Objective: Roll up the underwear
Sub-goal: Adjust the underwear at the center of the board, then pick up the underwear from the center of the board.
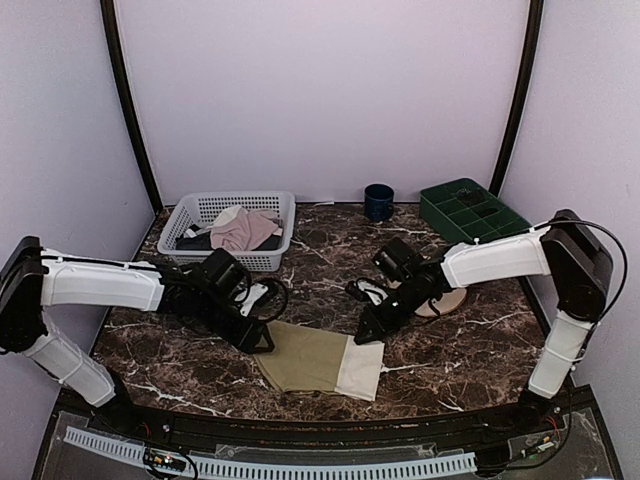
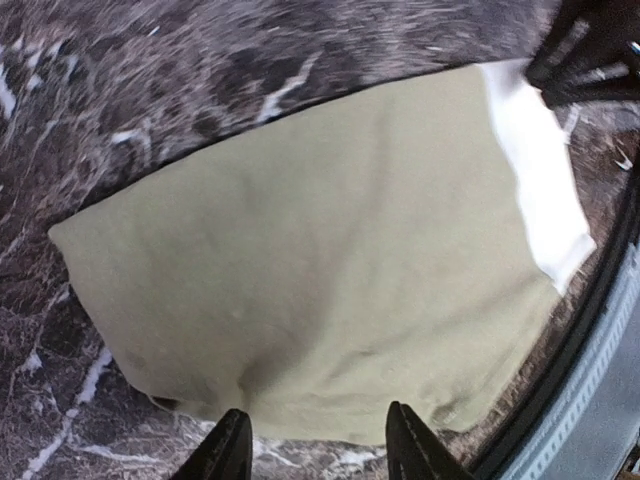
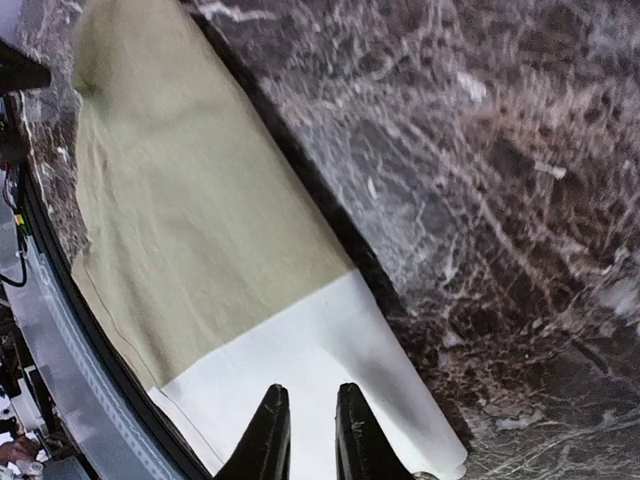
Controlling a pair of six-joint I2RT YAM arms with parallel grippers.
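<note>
I've got the underwear (image 1: 312,358) flat on the table (image 1: 470,350) near the front edge, no roll begun, so whole job's left. L gripper (image 2: 318,440) released, jaws apart at olive end. R gripper (image 3: 305,420) nearly closed over the waistband (image 3: 300,370); can't tell if it's pinching.

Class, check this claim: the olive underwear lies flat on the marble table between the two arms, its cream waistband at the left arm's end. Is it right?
Not quite. The underwear lies flat on the marble table between the arms, but its cream waistband is at the right arm's end; the top external view shows it.
</note>
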